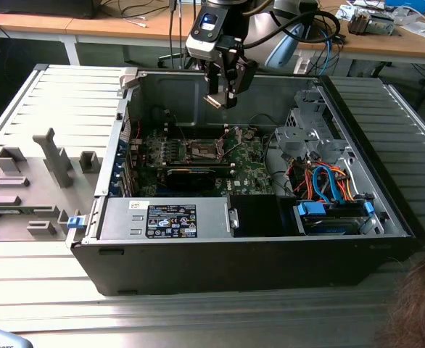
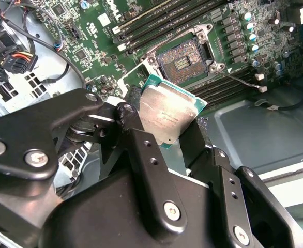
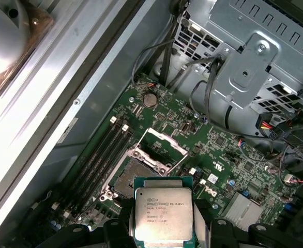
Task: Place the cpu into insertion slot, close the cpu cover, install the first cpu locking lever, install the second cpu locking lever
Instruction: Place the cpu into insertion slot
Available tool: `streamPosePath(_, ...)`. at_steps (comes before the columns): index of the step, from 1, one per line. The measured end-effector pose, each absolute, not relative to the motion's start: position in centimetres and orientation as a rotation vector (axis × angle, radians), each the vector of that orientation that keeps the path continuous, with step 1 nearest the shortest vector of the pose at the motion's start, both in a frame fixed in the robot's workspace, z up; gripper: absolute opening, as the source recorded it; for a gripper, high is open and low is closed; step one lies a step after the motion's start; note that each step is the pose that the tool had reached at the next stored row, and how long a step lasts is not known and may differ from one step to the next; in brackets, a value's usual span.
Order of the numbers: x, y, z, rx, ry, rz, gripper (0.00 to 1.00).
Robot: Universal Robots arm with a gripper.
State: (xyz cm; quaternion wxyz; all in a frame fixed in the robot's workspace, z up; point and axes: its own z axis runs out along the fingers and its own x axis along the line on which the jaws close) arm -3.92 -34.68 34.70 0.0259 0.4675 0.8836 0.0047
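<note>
Two black fingers of my claw are clamped on opposite edges of the chip, which hangs silver face out, well above the board and clear of it. Beneath it the socket lies bare, and its cover is tipped up and open, so nothing is seated yet.

My worry is that the grip is only on the chip's thin edges, and the chip looks a little tilted in the second wrist view. Lowered crooked or turned the wrong way, it could bend the socket's contacts, or it could slip free and drop into the case.

Lines of print run across the chip's lid, and a sticker sits on the grey box at the case front. I leave both unread.
</note>
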Motion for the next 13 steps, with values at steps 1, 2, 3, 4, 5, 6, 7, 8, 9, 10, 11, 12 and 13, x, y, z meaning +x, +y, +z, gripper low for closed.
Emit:
streamPosePath(1,-3.92,-34.68,34.70,1.446,2.731,0.015,0.55)
streamPosePath(2,-3.92,-34.68,34.70,1.447,2.730,0.015,0.55)
streamPosePath(3,-3.92,-34.68,34.70,1.448,2.729,0.015,0.55)
streamPosePath(4,-3.92,-34.68,34.70,1.450,2.729,0.014,0.55)
streamPosePath(5,-3.92,-34.69,34.70,1.451,2.728,0.014,0.55)
streamPosePath(6,-3.92,-34.68,34.70,1.452,2.727,0.014,0.55)
streamPosePath(7,-3.92,-34.68,34.70,1.454,2.726,0.014,0.55)
streamPosePath(8,-3.92,-34.68,34.70,1.455,2.726,0.014,0.55)
streamPosePath(9,-3.92,-34.68,34.70,1.456,2.725,0.014,0.55)
streamPosePath(10,-3.92,-34.68,34.70,1.457,2.725,0.014,0.55)
streamPosePath(11,-3.92,-34.68,34.70,1.458,2.724,0.014,0.55)
streamPosePath(12,-3.92,-34.68,34.69,1.459,2.724,0.014,0.55)
streamPosePath(13,-3.92,-34.68,34.70,1.459,2.723,0.014,0.55)
